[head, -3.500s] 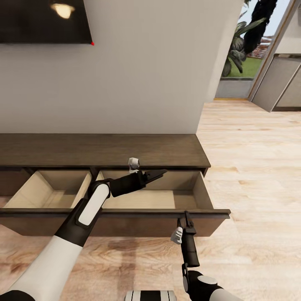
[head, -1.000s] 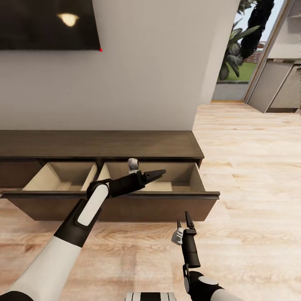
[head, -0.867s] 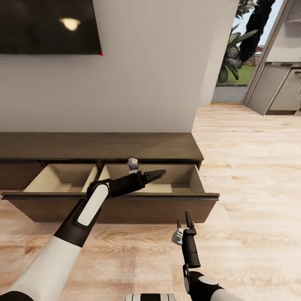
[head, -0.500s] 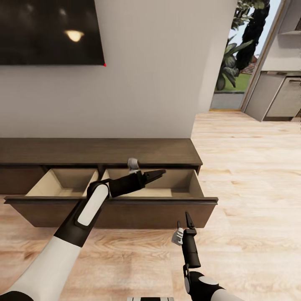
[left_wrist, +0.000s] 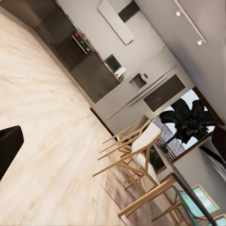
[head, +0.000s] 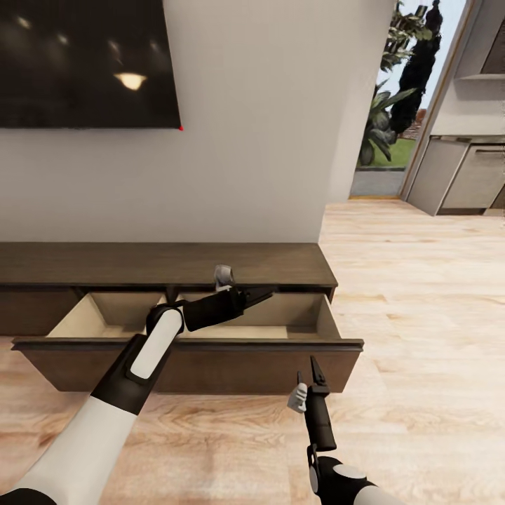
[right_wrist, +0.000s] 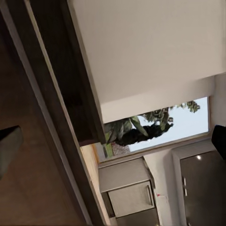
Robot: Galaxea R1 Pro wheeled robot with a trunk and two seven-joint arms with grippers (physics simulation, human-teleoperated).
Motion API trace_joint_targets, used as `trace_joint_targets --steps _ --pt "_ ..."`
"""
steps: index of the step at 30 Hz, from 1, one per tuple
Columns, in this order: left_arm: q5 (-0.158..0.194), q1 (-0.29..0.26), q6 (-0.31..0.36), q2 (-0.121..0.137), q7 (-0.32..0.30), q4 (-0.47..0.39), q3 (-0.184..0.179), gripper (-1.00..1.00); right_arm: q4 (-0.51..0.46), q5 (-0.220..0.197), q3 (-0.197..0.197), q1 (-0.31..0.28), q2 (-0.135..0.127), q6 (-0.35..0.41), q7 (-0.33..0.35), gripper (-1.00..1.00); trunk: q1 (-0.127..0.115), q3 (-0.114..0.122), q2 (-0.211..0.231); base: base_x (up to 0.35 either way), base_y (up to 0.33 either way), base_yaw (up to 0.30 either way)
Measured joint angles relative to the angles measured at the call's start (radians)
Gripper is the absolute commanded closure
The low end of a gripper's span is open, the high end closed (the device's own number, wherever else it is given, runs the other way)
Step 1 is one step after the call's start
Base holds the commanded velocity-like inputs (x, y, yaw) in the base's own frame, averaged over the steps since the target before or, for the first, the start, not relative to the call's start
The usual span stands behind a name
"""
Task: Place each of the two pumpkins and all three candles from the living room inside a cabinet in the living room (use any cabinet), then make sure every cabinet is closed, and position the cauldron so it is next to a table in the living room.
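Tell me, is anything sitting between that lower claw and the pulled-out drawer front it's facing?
Nothing visible. The right gripper hovers just in front of the open cabinet drawer front, with bare wood floor around it. The left gripper hangs above the drawer's pale inside, not in the path.

Open cabinet (head: 161, 261) drawers (head: 294, 319) jutting across wood floor (head: 414, 294) ahead.

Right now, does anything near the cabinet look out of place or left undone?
Yes. The cabinet has its long drawer pulled out, and the pale compartments that show hold nothing. Neither the left gripper nor the right gripper holds anything. Nothing looks spilled or damaged.
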Motion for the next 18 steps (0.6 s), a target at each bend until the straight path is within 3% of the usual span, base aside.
trace_joint_targets --steps 7,18 --pt "0.0 0.0 0.0 -0.001 0.0 0.0 0.0 -1.0 0.018 -0.001 0.0 0.004 0.005 -0.057 0.025 -1.0 -0.022 0.023 0.04 0.0 0.0 0.008" --pt "-0.001 0.0 0.0 -0.005 0.003 0.002 -0.001 -1.0 0.094 -0.002 -0.003 0.011 0.007 -0.103 0.031 -1.0 -0.065 0.044 0.117 0.0 0.0 0.144"
